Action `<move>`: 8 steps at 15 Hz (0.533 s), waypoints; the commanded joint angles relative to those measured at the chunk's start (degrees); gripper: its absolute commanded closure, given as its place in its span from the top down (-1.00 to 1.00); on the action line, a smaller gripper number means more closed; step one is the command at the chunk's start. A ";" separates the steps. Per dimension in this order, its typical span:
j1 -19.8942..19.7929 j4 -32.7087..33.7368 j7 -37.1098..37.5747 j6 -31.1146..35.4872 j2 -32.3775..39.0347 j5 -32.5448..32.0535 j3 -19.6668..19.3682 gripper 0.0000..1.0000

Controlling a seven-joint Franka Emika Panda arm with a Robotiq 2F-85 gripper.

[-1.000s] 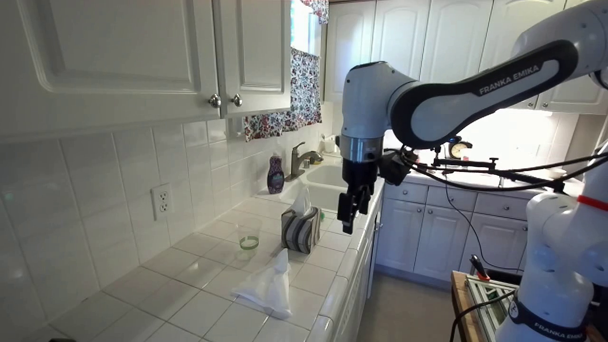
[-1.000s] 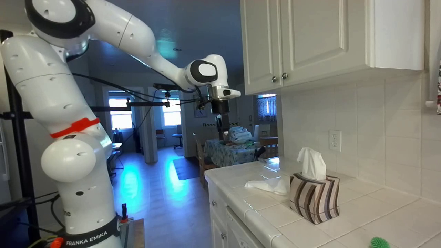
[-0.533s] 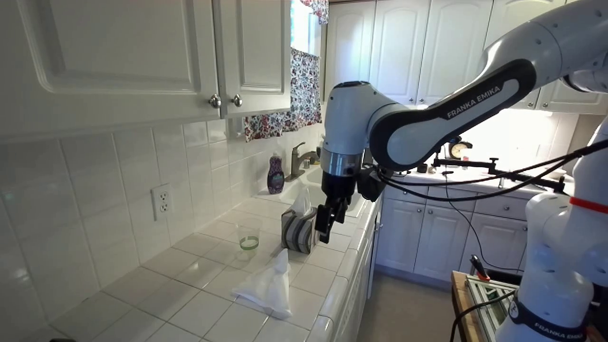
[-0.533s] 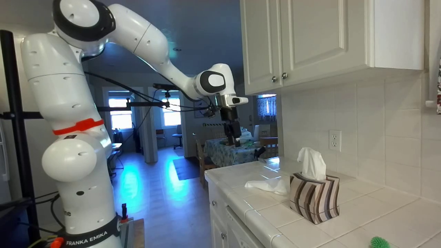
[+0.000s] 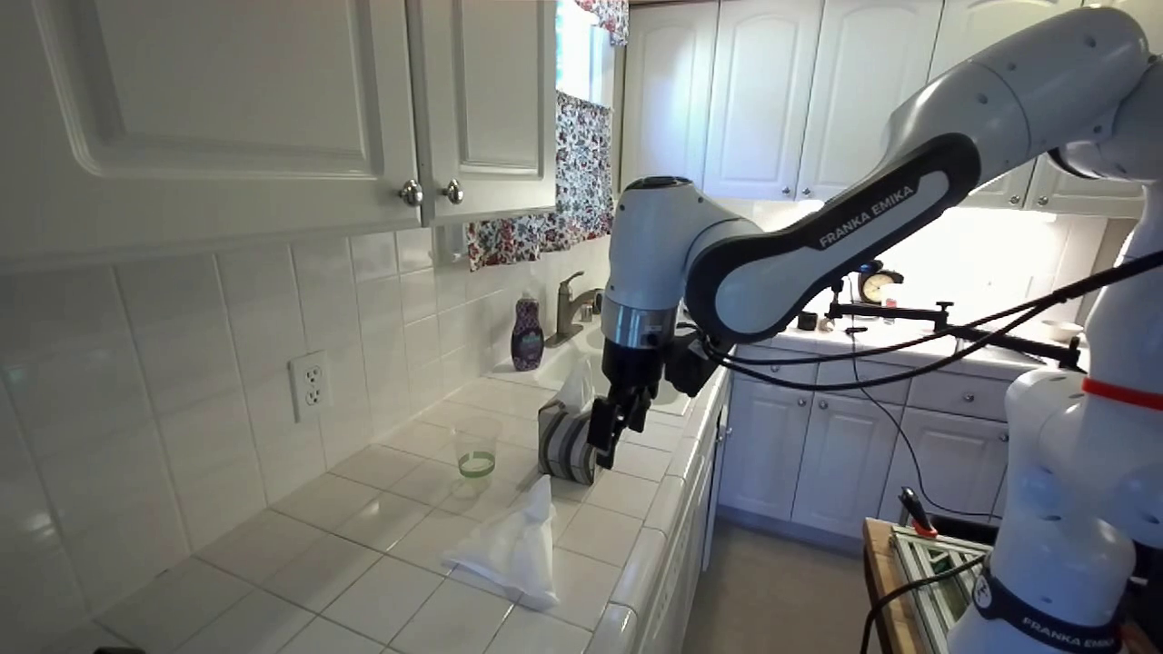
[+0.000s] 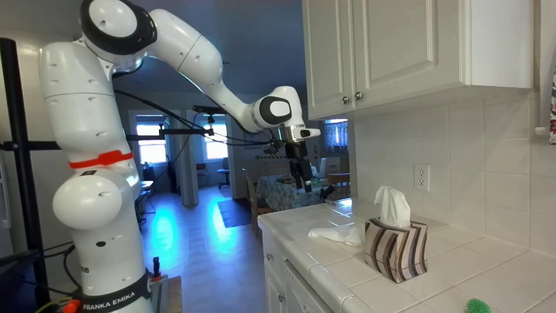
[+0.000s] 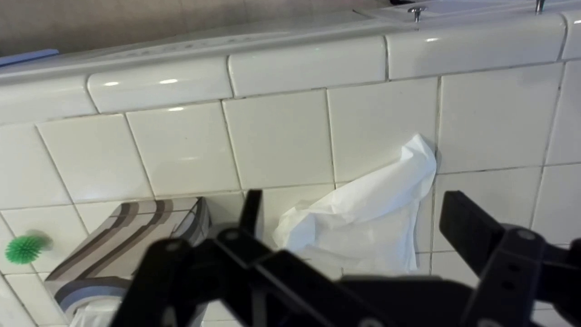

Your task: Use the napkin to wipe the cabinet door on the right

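Observation:
A crumpled white napkin (image 5: 513,549) lies on the tiled counter; it also shows in an exterior view (image 6: 339,234), partly hidden behind the tissue box, and in the wrist view (image 7: 358,218). My gripper (image 5: 603,445) is open and empty, above the counter near the tissue box. It also shows in an exterior view (image 6: 303,184). In the wrist view the napkin shows between the spread fingers (image 7: 354,200), below them and apart from them. The right-hand white upper cabinet door (image 5: 491,91), also in an exterior view (image 6: 397,43), is shut.
A striped tissue box (image 5: 565,445) stands beside the napkin. A clear cup with a green band (image 5: 475,454) stands nearer the wall. A soap bottle (image 5: 527,336) and faucet (image 5: 572,309) are by the sink. A green spiky ball (image 6: 478,306) lies on the counter. Cabinets overhang the counter.
My arm has lowered and moved over the counter, toward the napkin and tissue box. The gripper appears to have stayed open. The napkin and tissue box have not moved.

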 commanded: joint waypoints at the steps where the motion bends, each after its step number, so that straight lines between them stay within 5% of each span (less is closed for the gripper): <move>1: 0.74 3.34 -2.92 5.68 5.78 -1.86 -2.30 1.00; 8: 1.47 5.43 -15.96 17.52 14.97 0.92 -4.23 1.00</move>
